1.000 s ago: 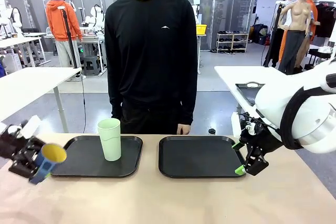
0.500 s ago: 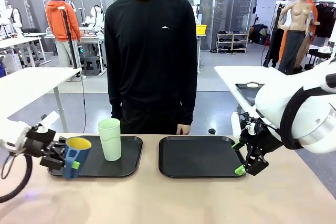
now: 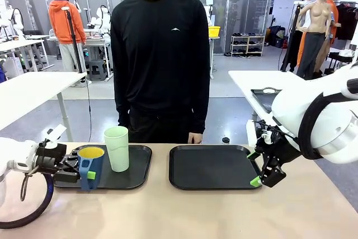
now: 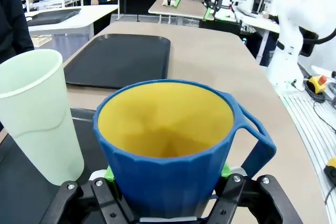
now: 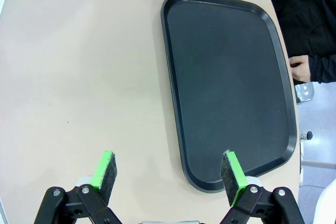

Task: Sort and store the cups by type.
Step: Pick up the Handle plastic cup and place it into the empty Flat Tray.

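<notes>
Table (image 3: pixel 184 211): bare tan top on my side of both trays, open between my arms. Left tray (image 3: pixel 137 160): black, raised rim, holds the tumbler (image 3: pixel 116 148) near its middle; its left part is taken up by my left gripper (image 3: pixel 78 167) and the mug (image 3: pixel 91 166), with free black floor to the right of the tumbler. Right tray (image 3: pixel 210 166): black, rounded corners, nothing on it; a gap of table separates the two trays. My left gripper: clamped on the mug, one green pad on each side of its body near the base, seen in the left wrist view, the mug upright over the left tray's near-left part; I cannot tell whether its base touches the tray. Mug (image 4: pixel 168 145): blue, faceted wall, yellow inside, loop handle facing away from the tumbler. Tumbler (image 4: pixel 39 114): tall, pale mint green, no handle, upright, just beside the mug, a narrow gap between them. My right gripper (image 3: pixel 263 176): jaws spread, nothing between the green pads, hanging above the table at the right tray's near-right corner; in the right wrist view one pad is over bare table and the other over the tray's rim. Person (image 3: pixel 162 54): stands at the far edge, black top, one hand (image 3: pixel 195 137) at the table edge behind the right tray.
</notes>
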`<control>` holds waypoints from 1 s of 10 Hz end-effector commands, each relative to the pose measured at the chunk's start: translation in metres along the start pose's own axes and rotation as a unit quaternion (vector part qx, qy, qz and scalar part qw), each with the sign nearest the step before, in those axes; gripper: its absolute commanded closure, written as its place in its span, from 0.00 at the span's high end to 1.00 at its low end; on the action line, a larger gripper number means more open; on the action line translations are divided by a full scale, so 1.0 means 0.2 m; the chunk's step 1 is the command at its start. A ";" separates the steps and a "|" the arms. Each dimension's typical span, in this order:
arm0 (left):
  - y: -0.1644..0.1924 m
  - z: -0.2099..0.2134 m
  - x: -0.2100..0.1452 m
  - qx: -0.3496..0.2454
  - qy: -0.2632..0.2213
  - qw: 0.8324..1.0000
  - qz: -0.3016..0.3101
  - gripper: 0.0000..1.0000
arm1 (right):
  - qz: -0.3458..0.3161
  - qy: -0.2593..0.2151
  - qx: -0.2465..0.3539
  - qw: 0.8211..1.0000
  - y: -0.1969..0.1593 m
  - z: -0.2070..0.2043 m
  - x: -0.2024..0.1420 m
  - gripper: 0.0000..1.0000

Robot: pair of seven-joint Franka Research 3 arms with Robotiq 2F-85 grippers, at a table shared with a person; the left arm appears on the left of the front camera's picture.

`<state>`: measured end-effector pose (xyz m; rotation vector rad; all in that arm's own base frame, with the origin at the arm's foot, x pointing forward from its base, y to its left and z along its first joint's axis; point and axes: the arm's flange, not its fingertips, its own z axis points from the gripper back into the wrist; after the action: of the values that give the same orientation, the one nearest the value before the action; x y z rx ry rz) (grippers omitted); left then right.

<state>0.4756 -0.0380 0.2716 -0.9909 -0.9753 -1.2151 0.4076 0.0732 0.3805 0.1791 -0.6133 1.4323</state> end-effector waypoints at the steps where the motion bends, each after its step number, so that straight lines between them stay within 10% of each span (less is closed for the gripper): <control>1: 0.00 -0.01 0.00 0.000 -0.009 1.000 -0.002 0.74 | -0.009 0.008 -0.002 1.000 0.01 0.00 0.01 1.00; 4: 0.01 -0.04 0.13 0.113 -0.020 0.991 0.068 0.74 | -0.009 0.008 -0.002 1.000 0.01 0.00 0.01 1.00; 8: -0.12 0.06 0.20 0.138 0.152 0.977 0.056 0.74 | -0.009 0.008 -0.002 1.000 0.01 0.00 0.01 1.00; 10: -0.09 0.08 0.13 0.099 0.097 0.990 0.039 0.74 | -0.009 0.008 -0.002 1.000 0.01 0.00 0.01 1.00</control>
<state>0.4546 -0.0387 0.3020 -0.6672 -0.8419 -1.0744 0.4077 0.0732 0.3805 0.1787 -0.6133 1.4321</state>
